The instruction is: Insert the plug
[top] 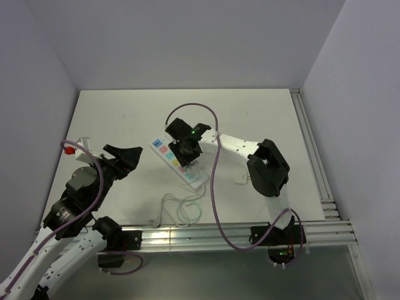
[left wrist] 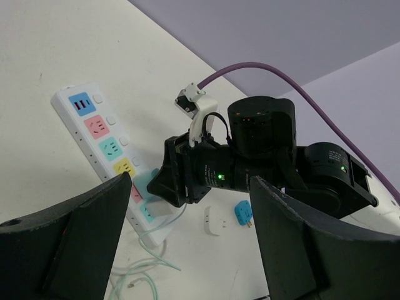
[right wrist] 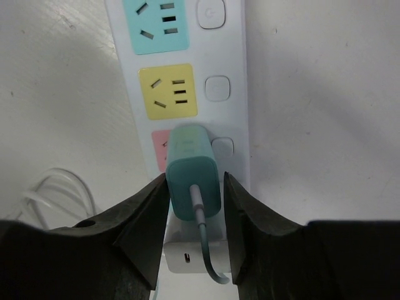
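straddling the teal plug (right wrist: pixel 190 162), which stands on the pink socket (right wrist: pixel 159 147) of the power strip (right wrist: pixel 231 62) near the middle of the table (top: pixel 112 112), right gripper (right wrist: pixel 194 187) hugs its sides, clamped or not i cannot tell; left gripper (top: pixel 127 157) gapes idle; pulling the plug out likely remains.

Plain pale lavender walls (top: pixel 187 37) enclosed a white bench (top: pixel 125 119) (metal rails (top: pixel 310 150) along its right edge), evenly lit.
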You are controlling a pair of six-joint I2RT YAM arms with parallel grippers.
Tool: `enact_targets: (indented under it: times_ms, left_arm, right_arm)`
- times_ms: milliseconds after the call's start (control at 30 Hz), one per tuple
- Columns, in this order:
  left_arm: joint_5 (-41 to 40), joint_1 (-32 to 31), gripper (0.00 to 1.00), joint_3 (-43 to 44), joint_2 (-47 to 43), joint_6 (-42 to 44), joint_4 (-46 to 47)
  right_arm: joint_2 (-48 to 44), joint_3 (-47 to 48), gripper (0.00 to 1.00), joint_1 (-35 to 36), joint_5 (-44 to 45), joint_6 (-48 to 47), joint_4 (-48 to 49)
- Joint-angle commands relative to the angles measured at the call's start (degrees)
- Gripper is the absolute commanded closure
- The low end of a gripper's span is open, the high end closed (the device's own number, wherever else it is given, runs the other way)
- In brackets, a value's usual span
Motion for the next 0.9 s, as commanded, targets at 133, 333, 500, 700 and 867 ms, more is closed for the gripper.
enact_targets:
  times_ms: [133,333,500,700,867]
  left_arm:
    - [-0.17,0.19,0.17,0.37,-0.85,0.86,1.23]
    - [-0.08,0.10,0.17,0.46,-0.76,0.95,1.32]
    - [0.00,0.19,0.17,0.46,-0.68,0.95,1.49]
    - [0.00,0.19,0.17,0.89,-0.94,0.95,1.14]
    - [-0.43,0.10,0.17,1.07,-1.20,1.04,0.97]
  right_arm:
    - [0.61,3.97,0.85,1.20,2.19,0.36,-0.80]
    - [4.13,6.96,1.00,2.16,6.32,1.06,-4.41]
    - [6.59,7.14,1.00,3.92,10.19,2.72,-5.21]
    - [11.25,6.52,1.00,5.41,14.31,2.29,-5.64]
    - [13.09,5.56,1.00,5.59,10.55,1.94,-4.07]
